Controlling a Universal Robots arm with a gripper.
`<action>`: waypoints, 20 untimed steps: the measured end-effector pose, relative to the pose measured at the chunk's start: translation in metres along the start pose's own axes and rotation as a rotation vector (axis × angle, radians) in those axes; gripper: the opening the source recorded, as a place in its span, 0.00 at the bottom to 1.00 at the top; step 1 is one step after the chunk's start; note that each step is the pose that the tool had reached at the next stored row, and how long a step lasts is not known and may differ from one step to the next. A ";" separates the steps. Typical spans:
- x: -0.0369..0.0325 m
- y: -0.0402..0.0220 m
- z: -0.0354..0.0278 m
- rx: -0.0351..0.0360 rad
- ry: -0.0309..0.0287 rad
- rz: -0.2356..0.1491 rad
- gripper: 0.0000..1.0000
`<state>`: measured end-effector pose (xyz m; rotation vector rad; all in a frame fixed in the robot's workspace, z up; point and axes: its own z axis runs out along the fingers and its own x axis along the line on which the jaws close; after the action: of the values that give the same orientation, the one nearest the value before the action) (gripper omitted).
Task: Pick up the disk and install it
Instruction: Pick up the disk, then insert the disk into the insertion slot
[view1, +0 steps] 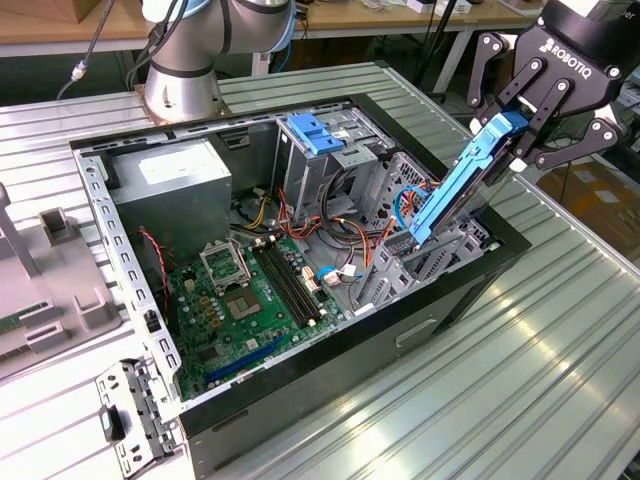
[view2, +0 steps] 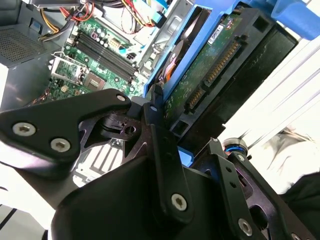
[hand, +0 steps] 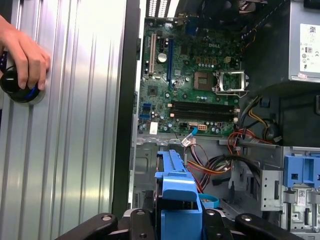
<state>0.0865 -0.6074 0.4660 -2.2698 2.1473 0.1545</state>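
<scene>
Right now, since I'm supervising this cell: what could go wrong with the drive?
The disk is tilted, held by the gripper at its upper end; it might slip or jam in the bay. Loose cables beside its lower end could get pinched. A person's hand on the table beside the case could be struck.

1. White lettering is printed on the black body of the gripper (view1: 516, 136), at the exterior view's far right.
2. A white label with small black print is seen on top of the grey power-supply box (view1: 170, 182), at the far left of the exterior view. The same label (hand: 309, 41) appears in the first wrist view, and its print is too small to be made out.
3. White lettering is printed on the green motherboard (hand: 195, 65), among its chips.
4. A narrow white sticker with tiny print is seen on the circuit-board side of the disk (view2: 212, 62). It cannot be read.
</scene>
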 end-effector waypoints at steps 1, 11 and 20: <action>0.0001 -0.0011 -0.0001 0.0000 0.0000 0.000 0.37; 0.0003 -0.0015 0.0016 0.0000 0.0002 0.000 0.37; 0.0005 0.0011 0.0067 0.0000 0.0002 0.000 0.37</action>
<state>0.0849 -0.6075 0.4593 -2.2700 2.1474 0.1543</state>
